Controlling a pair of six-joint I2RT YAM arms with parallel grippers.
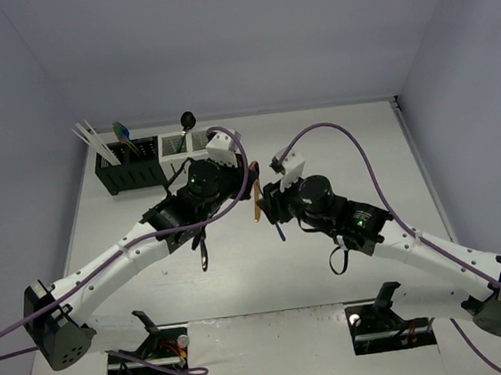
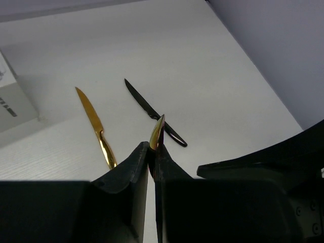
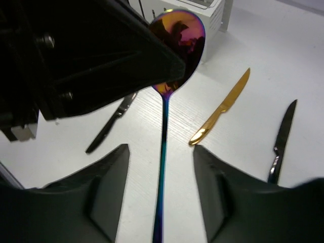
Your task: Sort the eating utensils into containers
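Observation:
My left gripper [image 2: 153, 147] is shut on the bowl edge of an iridescent blue-purple spoon [image 3: 177, 45], held above the table at mid-table [image 1: 279, 229]. The spoon's handle runs down between the fingers of my right gripper [image 3: 161, 149], which stands open and does not touch it. A gold knife [image 2: 96, 126] and a black knife [image 2: 152, 111] lie flat on the table beyond. The black container [image 1: 128, 169] at the back left holds pale chopsticks [image 1: 91, 137] and an iridescent utensil [image 1: 122, 131]. Beside it, the white container [image 1: 179, 146] holds a black spoon [image 1: 187, 120].
Another black utensil [image 3: 109, 124] lies on the table under my left arm [image 1: 203, 246]. The two arms meet nose to nose at mid-table. Grey walls close the table at the back and both sides.

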